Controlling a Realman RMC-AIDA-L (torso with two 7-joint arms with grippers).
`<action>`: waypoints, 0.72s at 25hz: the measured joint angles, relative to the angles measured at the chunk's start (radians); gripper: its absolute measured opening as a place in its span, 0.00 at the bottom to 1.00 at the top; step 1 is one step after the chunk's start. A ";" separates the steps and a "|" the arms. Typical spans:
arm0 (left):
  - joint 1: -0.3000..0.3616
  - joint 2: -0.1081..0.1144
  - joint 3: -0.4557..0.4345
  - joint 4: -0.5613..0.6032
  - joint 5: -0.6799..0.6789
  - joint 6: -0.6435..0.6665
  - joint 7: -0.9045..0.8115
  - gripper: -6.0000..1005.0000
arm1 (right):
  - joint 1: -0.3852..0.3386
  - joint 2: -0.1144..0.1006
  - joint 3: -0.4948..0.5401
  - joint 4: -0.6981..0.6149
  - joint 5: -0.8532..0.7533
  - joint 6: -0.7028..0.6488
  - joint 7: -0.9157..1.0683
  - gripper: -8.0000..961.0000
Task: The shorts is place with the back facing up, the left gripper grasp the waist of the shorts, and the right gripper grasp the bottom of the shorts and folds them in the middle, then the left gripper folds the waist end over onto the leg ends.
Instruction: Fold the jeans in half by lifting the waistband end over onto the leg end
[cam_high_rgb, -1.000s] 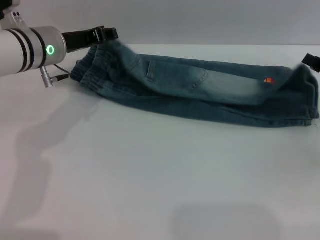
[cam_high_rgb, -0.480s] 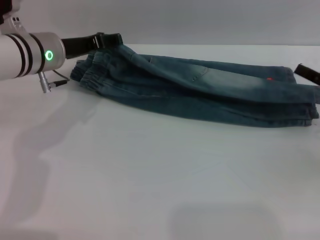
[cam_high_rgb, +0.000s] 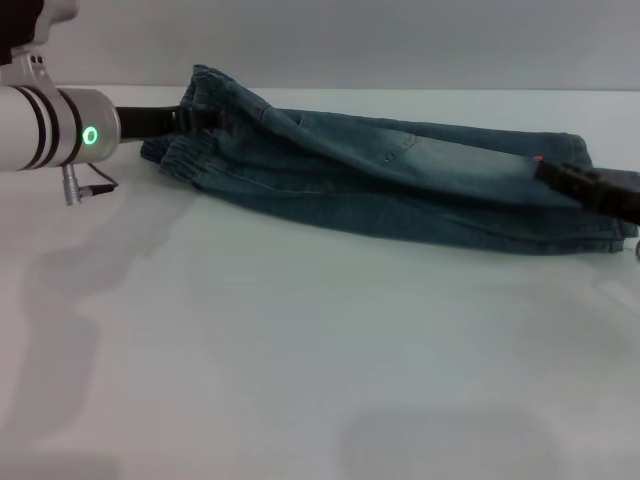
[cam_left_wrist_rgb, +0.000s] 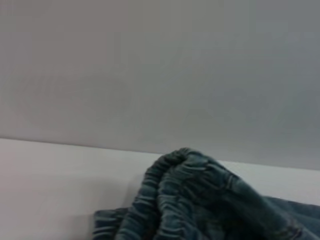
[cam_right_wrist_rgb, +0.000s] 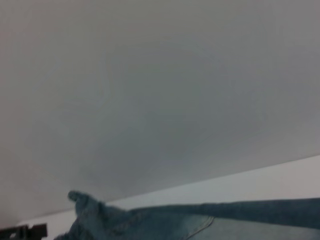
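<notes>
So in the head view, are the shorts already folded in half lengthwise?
Yes, the shorts lie as a long narrow strip on the table, one half stacked on the other, waist at the robot's left.

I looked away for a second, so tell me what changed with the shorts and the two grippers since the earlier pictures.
The left gripper drew back toward the robot's left, and the waist now bunches up in a raised peak at its tip. The right gripper came in from the table's right edge and now lies over the bottom of the shorts. The top layer flattened. The shorts stayed folded lengthwise in the same spot on the table.
</notes>
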 joint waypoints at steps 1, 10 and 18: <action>-0.001 0.000 -0.006 0.001 0.014 0.001 0.000 0.85 | 0.000 0.001 -0.005 -0.006 0.002 0.005 -0.011 0.59; -0.007 0.001 -0.060 0.024 0.116 0.034 0.001 0.85 | 0.002 0.005 -0.006 -0.042 0.032 0.086 -0.036 0.26; -0.075 0.005 -0.077 0.161 0.185 0.114 0.009 0.85 | 0.002 0.005 -0.007 -0.045 0.033 0.130 -0.038 0.22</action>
